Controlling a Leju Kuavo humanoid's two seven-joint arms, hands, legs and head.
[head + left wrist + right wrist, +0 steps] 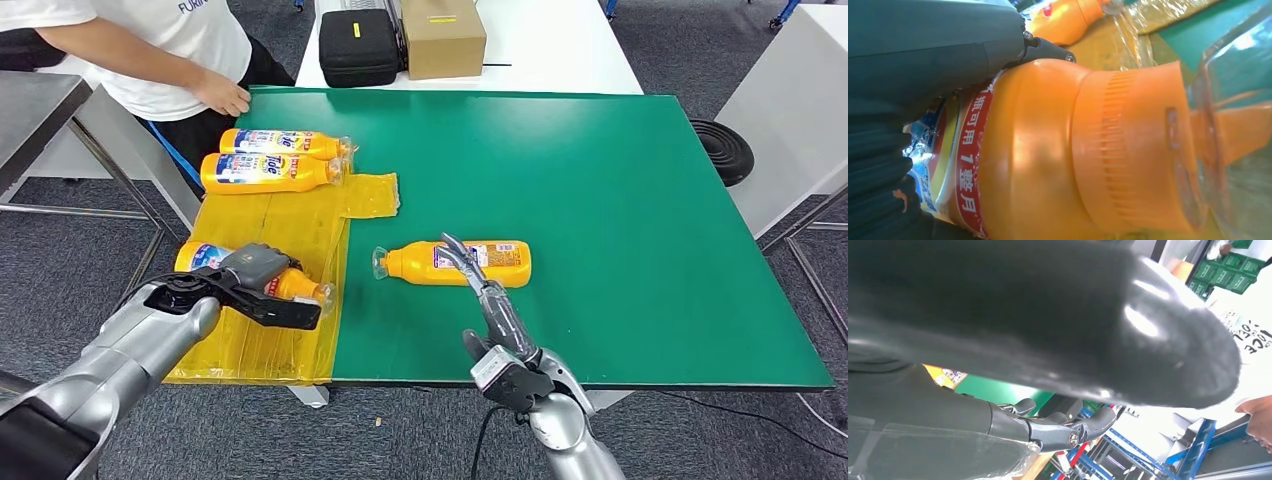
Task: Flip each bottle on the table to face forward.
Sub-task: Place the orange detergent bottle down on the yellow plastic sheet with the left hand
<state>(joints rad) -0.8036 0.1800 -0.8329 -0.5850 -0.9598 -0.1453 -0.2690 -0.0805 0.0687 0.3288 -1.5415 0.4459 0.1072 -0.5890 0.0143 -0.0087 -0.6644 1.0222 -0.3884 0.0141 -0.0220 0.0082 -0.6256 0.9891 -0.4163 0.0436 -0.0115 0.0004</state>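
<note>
- left hand has its fingers wrapped round an orange bottle on the yellow sheet, about 8 o'clock on the table
- right hand lies stretched out, holding nothing, fingertips well above the centre bottle
- two more bottles at 10 o'clock

Silver arms; dark hand; ribbed grey cover.

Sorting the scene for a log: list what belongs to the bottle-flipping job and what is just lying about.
Job:
- four orange plastic detergent bottles: two far, one under the left hand, one at the right hand
- green table

Lying about:
- black zip case
- brown cardboard box
- yellow plastic sheet
</note>
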